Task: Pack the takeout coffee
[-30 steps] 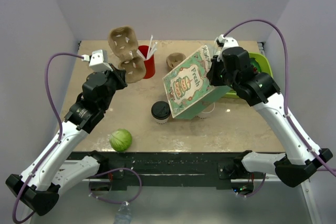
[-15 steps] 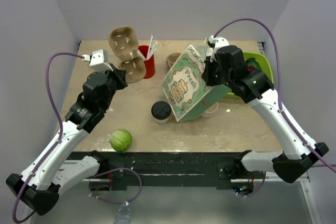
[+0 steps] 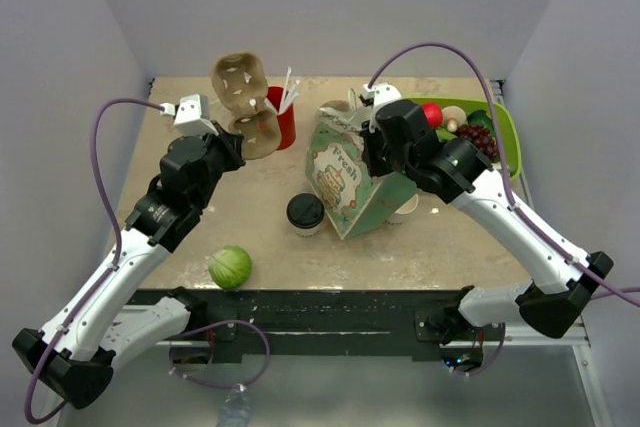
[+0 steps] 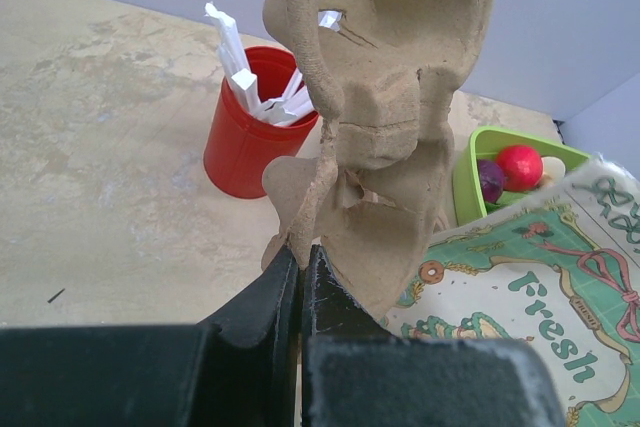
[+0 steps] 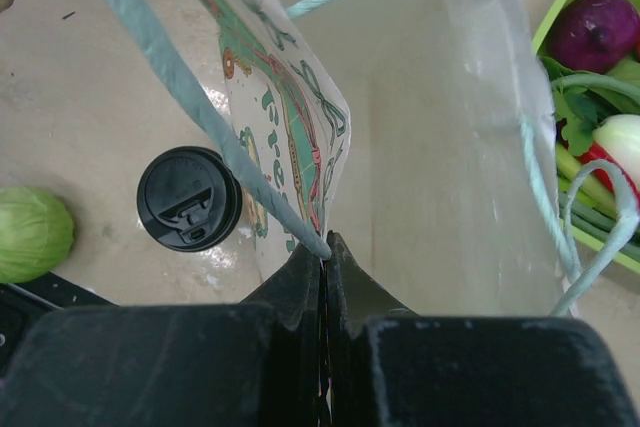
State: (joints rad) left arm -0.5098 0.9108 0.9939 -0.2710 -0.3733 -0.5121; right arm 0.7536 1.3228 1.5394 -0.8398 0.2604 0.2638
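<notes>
The beige table [image 3: 450, 237] carries everything. Near its centre stands the printed paper bag [image 3: 345, 182], tilted, its mouth facing 2 o'clock; the right gripper [image 5: 323, 247] is pinched tight on the bag's rim, where a teal handle cord meets the paper. At 2 o'clock from the bag lies a green tray [image 3: 505, 137] of produce. At 10 o'clock the left gripper [image 4: 302, 257] is clamped on the lower edge of a pulp cup carrier [image 3: 245, 97], holding it upright above the table. A red cup [image 3: 283, 127] with white straws stands just beside the carrier, at its 3 o'clock. The takeout coffee [image 3: 305, 213] – white cup, black lid – sits upright on the table outside the bag, close at its 8 o'clock. A green cabbage [image 3: 229, 267] rests at 7 o'clock from the coffee.
</notes>
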